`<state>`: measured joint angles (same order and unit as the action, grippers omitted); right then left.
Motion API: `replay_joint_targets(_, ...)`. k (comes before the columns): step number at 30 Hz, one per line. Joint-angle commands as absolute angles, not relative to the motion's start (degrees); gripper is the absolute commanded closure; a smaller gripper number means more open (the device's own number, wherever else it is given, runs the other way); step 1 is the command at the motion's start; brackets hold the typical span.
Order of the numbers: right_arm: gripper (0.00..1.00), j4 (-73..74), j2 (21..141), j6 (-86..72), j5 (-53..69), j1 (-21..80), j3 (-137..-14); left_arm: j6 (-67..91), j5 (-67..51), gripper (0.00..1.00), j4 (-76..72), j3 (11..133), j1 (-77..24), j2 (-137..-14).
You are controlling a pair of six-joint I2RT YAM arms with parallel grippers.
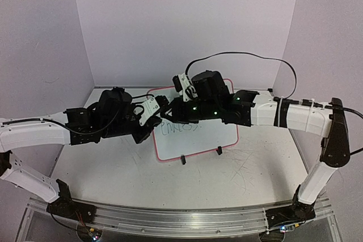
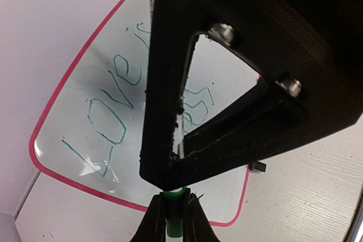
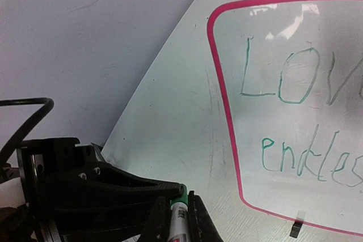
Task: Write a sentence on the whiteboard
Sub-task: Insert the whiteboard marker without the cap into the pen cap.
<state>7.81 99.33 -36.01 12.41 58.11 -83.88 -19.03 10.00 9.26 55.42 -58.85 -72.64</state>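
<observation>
The whiteboard [image 1: 195,143] with its pink-red frame stands on the table behind both grippers. The dark-green sentence [image 1: 179,128] on it reads "Love" over "endles" in the right wrist view [image 3: 309,160]; its end is cut off. "Love" also shows in the left wrist view [image 2: 108,111]. My left gripper [image 1: 152,110] is shut on a green marker cap [image 2: 174,211]. My right gripper [image 1: 177,105] is shut on a white marker [image 3: 180,224] with a green end. The two grippers meet tip to tip in front of the board's left part, cap against marker end.
The board has two black clip feet [image 1: 182,160] [image 1: 219,151] at its lower edge. Purple walls close in the back and both sides. A black cable [image 1: 244,55] loops above the right arm. The white tabletop [image 1: 244,174] shows faint scuff marks.
</observation>
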Motion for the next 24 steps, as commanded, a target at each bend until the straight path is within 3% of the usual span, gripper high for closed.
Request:
replay_joint_targets(1, 1.0, 3.3, 103.7, -26.6, 35.2, 60.9, -84.2, -15.9, -5.7, 1.0, -1.1, 60.7, -61.1, -70.1)
replay_joint_targets(5, 1.0, 3.1, 102.7, -16.3, 42.5, 60.9, -81.7, -13.9, -11.6, 1.0, 1.9, 60.1, -61.1, -68.9)
replay_joint_targets(10, 1.0, 3.2, 99.0, -15.7, 36.9, 60.6, -80.0, -10.6, -8.8, 1.0, 4.9, 57.2, -61.1, -67.0)
replay_joint_targets(12, 0.96, 3.2, 97.0, -16.8, 32.9, 60.4, -79.4, -8.5, -5.3, 1.0, 5.0, 55.0, -61.1, -65.1)
replay_joint_targets(14, 0.72, 3.1, 94.1, -17.9, 28.8, 60.0, -78.0, -5.3, -0.4, 1.0, 5.3, 52.6, -61.1, -63.0)
replay_joint_targets(17, 0.24, 3.1, 87.1, -18.6, 19.8, 59.4, -75.2, 1.2, 6.9, 1.0, 5.5, 47.9, -61.1, -59.5)
replay_joint_targets(19, 0.03, 3.0, 81.4, -18.1, 12.2, 59.3, -73.4, 5.9, 10.0, 1.0, 5.6, 44.9, -61.1, -57.2)
replay_joint_targets(24, 0.02, 0.6, 68.2, -15.0, -4.9, 59.3, -68.7, 19.3, 18.9, 1.0, 7.4, 38.5, -61.1, -52.5)
